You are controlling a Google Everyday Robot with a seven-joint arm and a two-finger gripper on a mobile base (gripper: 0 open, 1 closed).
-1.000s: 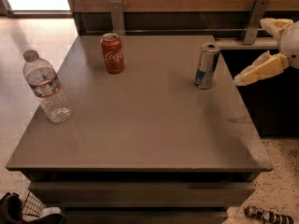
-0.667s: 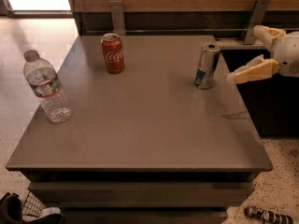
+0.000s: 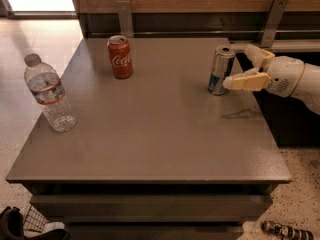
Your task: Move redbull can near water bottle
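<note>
The redbull can (image 3: 220, 69) stands upright on the grey table (image 3: 150, 134), toward its back right. The water bottle (image 3: 49, 94) stands upright near the table's left edge. My gripper (image 3: 242, 67) comes in from the right at can height, open, with its two cream fingers (image 3: 246, 81) spread. The near fingertip is right next to the can's right side and the far finger sits behind and to the right of the can. The can is not between the fingers and nothing is held.
A red Coca-Cola can (image 3: 120, 56) stands at the back of the table, left of centre. A wooden wall with metal brackets (image 3: 272, 19) runs behind. The table's right edge drops to speckled floor (image 3: 300, 184).
My gripper has moved left toward the redbull can, from off the table's right side to right beside the can. The cans and bottle have not moved.
</note>
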